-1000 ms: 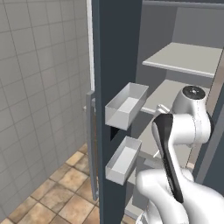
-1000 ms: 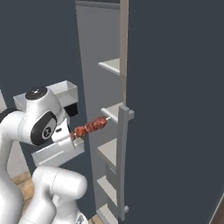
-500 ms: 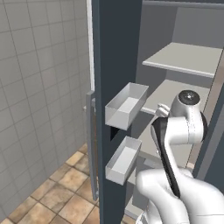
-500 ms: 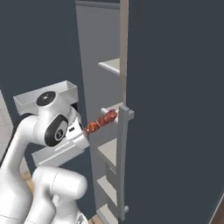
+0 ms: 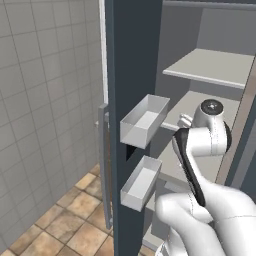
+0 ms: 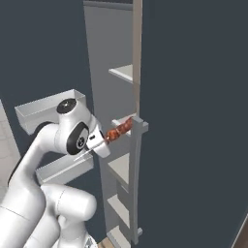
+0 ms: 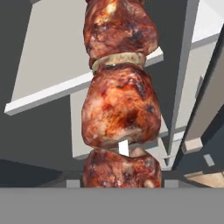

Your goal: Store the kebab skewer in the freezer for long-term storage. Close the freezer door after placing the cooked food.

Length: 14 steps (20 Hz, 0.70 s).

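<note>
While closed on the kebab skewer, with the fingers at the pale stick end and the reddish-brown meat chunks pointing up and away toward the freezer. Held in mid-air at the mouth of the open compartment, level with a pale grey shelf, touching no shelf as far as can be told. Seen from the right base view, its far end just behind the grey vertical handle of the shut slate-blue door; whether skewer and handle touch, hard to tell from this angle. Seen along the hand, three glossy meat chunks stacked close before the lens (a pale ring between the upper two, a bit of stick between the lower two), with pale shelf edges behind, so probably aimed at the shelves. Swung wide open at the left: the freezer door, its two grey inner bins facing the arm, long handle on the outer side. Beyond, grey wall tiles and a tan tiled floor.
</note>
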Motion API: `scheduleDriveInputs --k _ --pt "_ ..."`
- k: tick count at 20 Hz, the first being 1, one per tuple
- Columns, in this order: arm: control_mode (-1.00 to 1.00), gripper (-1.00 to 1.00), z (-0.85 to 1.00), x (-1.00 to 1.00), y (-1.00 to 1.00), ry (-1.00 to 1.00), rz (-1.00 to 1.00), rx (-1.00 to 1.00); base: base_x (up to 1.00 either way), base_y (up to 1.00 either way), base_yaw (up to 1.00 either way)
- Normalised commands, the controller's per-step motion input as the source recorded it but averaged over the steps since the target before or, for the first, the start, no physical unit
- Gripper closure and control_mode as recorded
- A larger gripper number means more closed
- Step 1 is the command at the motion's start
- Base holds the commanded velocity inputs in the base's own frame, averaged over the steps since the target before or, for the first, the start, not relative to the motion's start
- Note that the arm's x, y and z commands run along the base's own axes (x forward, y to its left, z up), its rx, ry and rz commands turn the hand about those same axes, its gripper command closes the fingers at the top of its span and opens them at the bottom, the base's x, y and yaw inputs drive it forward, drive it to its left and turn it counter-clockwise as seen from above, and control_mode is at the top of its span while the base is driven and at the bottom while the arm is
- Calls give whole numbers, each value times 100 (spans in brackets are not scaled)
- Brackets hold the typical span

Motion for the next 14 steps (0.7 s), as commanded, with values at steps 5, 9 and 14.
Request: scheduleDriveInputs --k 5,9,14 --pt "-100 100 -1 61 -25 4 0 0 0 0 0" --pt "-100 100 0 71 -19 8 0 0 0 0 0" --pt "-100 100 -10 70 -26 7 0 0 0 0 0"
